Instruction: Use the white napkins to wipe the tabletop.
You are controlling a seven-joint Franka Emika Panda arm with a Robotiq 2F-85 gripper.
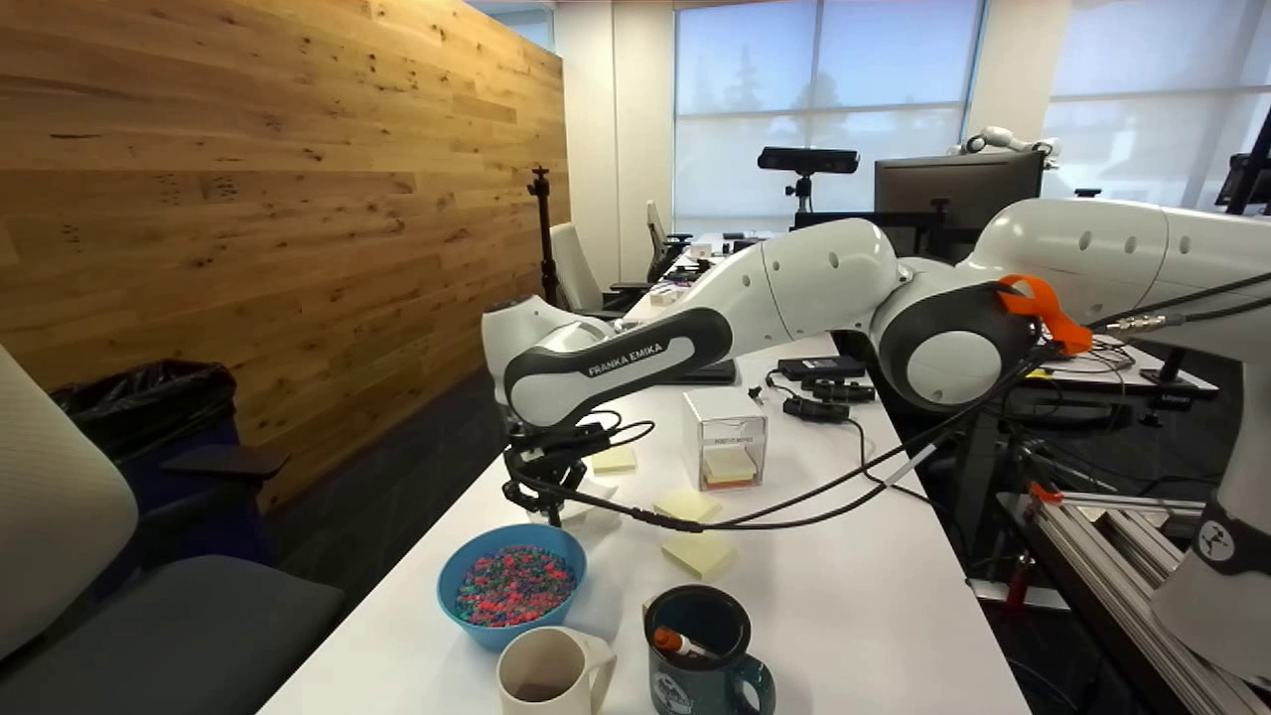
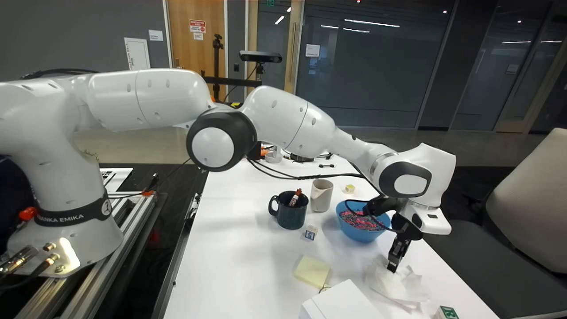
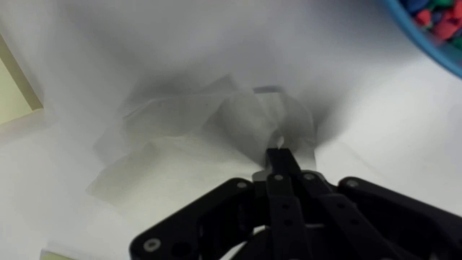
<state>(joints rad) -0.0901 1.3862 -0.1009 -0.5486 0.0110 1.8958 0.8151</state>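
A black Robotiq gripper (image 3: 278, 152) points down at the white tabletop (image 2: 234, 261), its jaws pinched together on a fold of crumpled white napkins (image 2: 402, 287). The napkins lie spread on the tabletop near a blue bowl (image 2: 356, 233) of red, blue and green bits (image 2: 358, 220). A cream mug (image 2: 321, 199) and a dark teal mug (image 2: 284, 217) holding a marker (image 2: 295, 197) stand upright near the bowl.

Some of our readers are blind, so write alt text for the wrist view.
A black gripper is shut on a crumpled white napkin on a white tabletop. Part of a blue bowl holding small red, blue and green pieces shows at upper right; the corner of a pale yellow notepad shows at the left edge.
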